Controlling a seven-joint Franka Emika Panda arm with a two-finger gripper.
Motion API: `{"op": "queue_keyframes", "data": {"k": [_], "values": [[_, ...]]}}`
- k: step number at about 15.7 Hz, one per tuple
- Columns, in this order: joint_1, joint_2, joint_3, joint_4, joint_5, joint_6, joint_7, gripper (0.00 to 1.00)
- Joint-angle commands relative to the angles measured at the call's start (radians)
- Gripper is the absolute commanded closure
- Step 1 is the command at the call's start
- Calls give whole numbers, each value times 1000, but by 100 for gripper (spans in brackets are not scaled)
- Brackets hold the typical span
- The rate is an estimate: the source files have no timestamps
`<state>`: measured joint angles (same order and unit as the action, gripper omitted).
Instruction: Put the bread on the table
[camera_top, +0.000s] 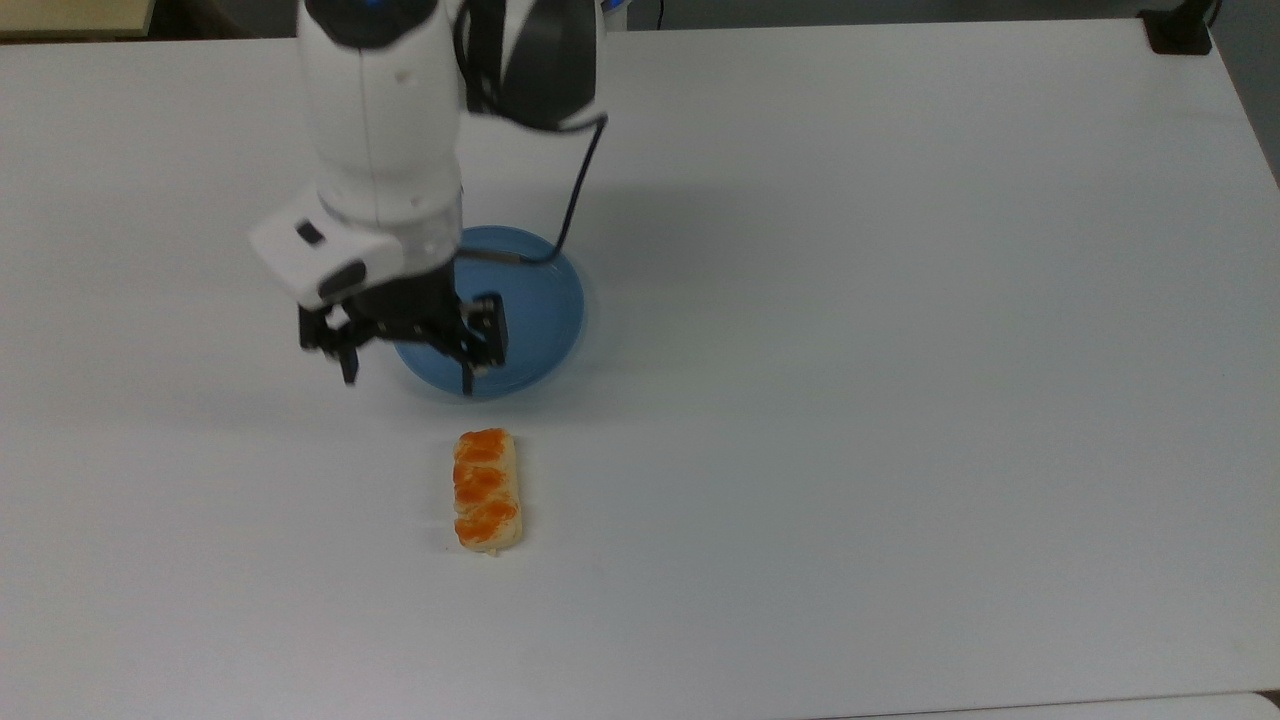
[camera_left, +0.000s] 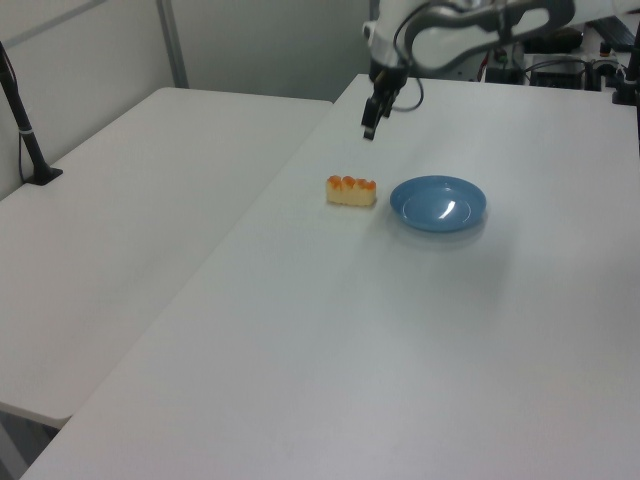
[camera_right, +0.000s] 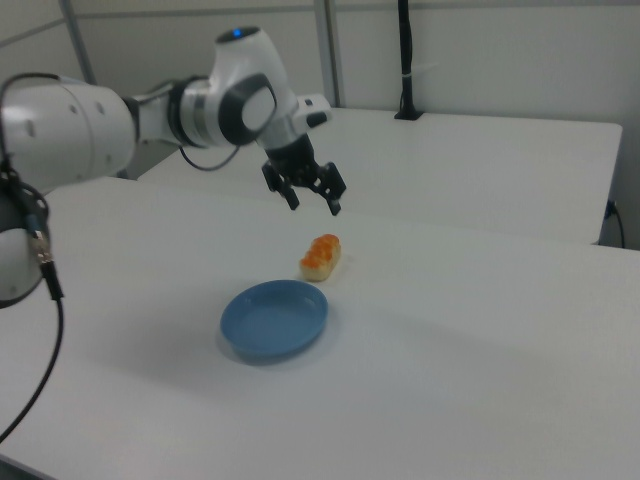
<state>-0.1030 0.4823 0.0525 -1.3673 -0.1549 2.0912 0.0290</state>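
The bread (camera_top: 486, 490), a pale oblong loaf with orange-brown patches on top, lies flat on the white table (camera_top: 900, 400), just off the blue plate (camera_top: 540, 320). It shows beside the plate in the left view (camera_left: 351, 190) and in the right view (camera_right: 321, 257). My gripper (camera_top: 408, 376) hangs open and empty, well above the table, up and away from the bread. In the left view the gripper (camera_left: 370, 128) is high over the loaf. The right view has the gripper (camera_right: 314, 202) above and left of the bread, fingers spread.
The blue plate (camera_left: 438, 203) (camera_right: 274, 320) holds nothing. A second white table (camera_left: 130, 200) stands next to this one, with a black post (camera_left: 25, 130) clamped to it. The arm's cable (camera_top: 570, 190) hangs over the plate.
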Motion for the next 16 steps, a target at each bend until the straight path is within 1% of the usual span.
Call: {"op": "queue_keyframes", "data": {"k": [1,2,3,4,5,7,8,10,13,16], "values": [[2,-226,-10,-137,38,-182,55,0],[2,-276,-16,-156,61,-230,55,0],[5,-347,-34,-162,113,-314,55,0],[15,-387,-60,-168,145,-376,54,0],[31,-424,-86,-170,165,-429,49,0],[67,-477,-115,-197,170,-483,46,0],[75,-494,-123,-220,170,-482,45,0],[77,-513,-123,-256,172,-468,35,0],[74,-511,-123,-265,172,-390,-1,0],[74,-505,-123,-265,172,-369,-34,0]]}}
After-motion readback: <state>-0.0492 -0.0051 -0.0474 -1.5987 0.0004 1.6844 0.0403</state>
